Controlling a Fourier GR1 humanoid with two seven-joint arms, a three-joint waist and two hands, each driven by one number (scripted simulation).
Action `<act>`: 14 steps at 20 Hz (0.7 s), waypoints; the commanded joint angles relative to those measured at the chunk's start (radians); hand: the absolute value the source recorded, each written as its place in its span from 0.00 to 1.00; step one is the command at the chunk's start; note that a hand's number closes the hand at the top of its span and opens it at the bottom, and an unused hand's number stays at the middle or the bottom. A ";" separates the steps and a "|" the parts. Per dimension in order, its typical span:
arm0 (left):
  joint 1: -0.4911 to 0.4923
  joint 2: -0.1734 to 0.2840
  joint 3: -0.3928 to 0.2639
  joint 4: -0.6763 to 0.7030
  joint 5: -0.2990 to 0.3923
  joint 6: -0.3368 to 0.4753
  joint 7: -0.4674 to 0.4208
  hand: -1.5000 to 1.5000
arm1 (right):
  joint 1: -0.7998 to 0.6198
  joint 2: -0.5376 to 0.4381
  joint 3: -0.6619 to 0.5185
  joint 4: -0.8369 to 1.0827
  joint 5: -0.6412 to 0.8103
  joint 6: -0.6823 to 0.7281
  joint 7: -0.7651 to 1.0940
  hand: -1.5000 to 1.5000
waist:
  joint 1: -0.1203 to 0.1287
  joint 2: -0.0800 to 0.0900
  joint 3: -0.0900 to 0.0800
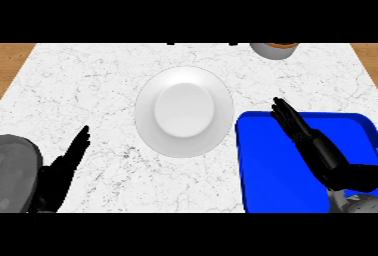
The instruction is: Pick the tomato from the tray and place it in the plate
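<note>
Our right hand [306,135], black and slim, shows at the right of the frame above the bright blue rectangular tray [273,170], its fingers straight and held together, pointing toward the upper left, with the tips just over the tray's upper left corner; it grasps nothing and is plainly released. The grey right forearm [358,202] enters from the lower right corner. Our left hand [63,167], also black, rests at the lower left of the frame, fingers straight and pointing up toward the top of the picture, open and holding nothing, with a round grey object [15,172] filling the lower left edge. We cannot make out the tomato anywhere: the part of the tray that shows is bare blue, and our right hand and wrist cover a strip of it, so we cannot tell whether the tomato lies hidden there. The round white ceramic plate [184,111] sits at the centre of the white marbled countertop [81,80], just left of the tray and near our right fingertips, with nothing on it. A grey round container with a brown top [273,49] stands at the upper right edge.
</note>
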 commanded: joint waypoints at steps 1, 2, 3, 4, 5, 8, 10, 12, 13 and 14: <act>-0.007 0.015 0.037 -0.021 0.009 -0.020 -0.012 0.50 | -0.010 0.015 -0.125 0.048 -0.034 -0.073 0.010 0.00 | 0.001 -0.005 0.014; -0.071 -0.011 0.035 0.006 -0.003 0.003 -0.010 0.50 | -0.061 0.048 -0.185 0.070 -0.056 -0.179 0.069 0.00 | -0.010 -0.001 0.013; -0.094 -0.005 0.052 -0.024 -0.005 0.023 -0.002 0.50 | -0.053 0.077 -0.230 0.084 -0.050 -0.282 0.085 0.00 | -0.022 -0.004 0.013; -0.120 -0.004 0.073 -0.026 -0.003 0.035 -0.008 0.50 | -0.077 0.075 -0.325 0.128 -0.081 -0.335 0.074 0.00 | -0.032 0.001 0.014; -0.126 0.002 0.074 -0.037 -0.015 0.038 -0.022 0.50 | -0.095 0.092 -0.377 0.140 -0.075 -0.429 0.090 0.00 | -0.037 -0.002 0.013; -0.135 -0.006 0.063 -0.047 -0.010 0.028 -0.025 0.50 | 0.012 -0.291 -0.188 0.251 0.320 -0.330 0.151 1.00 | -0.023 0.032 -0.024; -0.179 -0.023 0.062 -0.039 0.004 0.016 -0.009 0.50 | -0.012 -0.145 -0.231 0.309 0.336 -0.581 0.262 1.00 | -0.015 0.013 0.005; -0.207 -0.029 0.076 -0.009 0.009 0.015 -0.003 0.50 | -0.018 0.066 -0.265 0.309 0.270 -0.745 0.261 0.00 | -0.019 0.007 0.012; -0.262 -0.048 0.063 0.018 -0.007 0.020 0.013 0.50 | -0.035 0.101 -0.236 0.320 0.298 -0.780 0.273 0.00 | -0.018 0.006 0.012; -0.287 -0.060 0.064 0.028 -0.009 0.026 0.049 0.50 | 0.003 0.117 -0.203 0.317 0.355 -0.814 0.233 0.00 | -0.015 0.000 0.013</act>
